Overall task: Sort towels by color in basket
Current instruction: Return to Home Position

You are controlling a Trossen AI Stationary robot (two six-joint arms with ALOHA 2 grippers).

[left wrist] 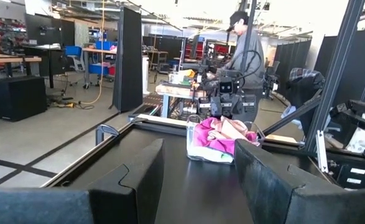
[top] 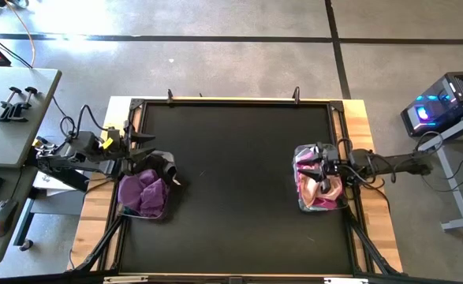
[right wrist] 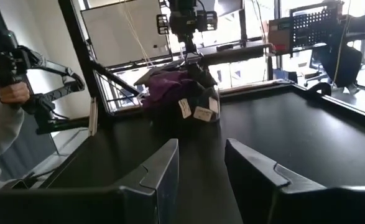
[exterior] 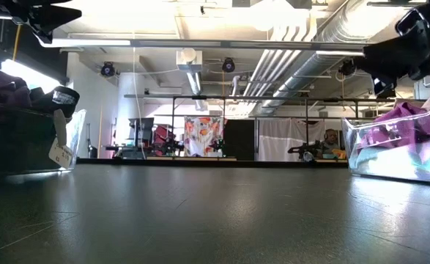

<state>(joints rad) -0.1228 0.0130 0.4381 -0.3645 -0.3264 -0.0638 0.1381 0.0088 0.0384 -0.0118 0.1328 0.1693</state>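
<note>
I see left gripper (left wrist: 199,149), right gripper (right wrist: 201,146) empty, spread wide | soft purple cloth towels (top: 142,193): light, limp; pinch a raised fold

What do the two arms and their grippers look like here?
The left arm and right arm are dark and jointed, with black cables looping alongside; the left carries a small yellow patch near its wrist. The left gripper and right gripper each have two broad, angular dark fingers.

Two bins were counted: left bin (top: 144,217), right bin (top: 322,209). Two tools: left tool (left wrist: 198,155), right tool (right wrist: 201,149). Heaped towels (top: 142,191) were left uncounted.
</note>
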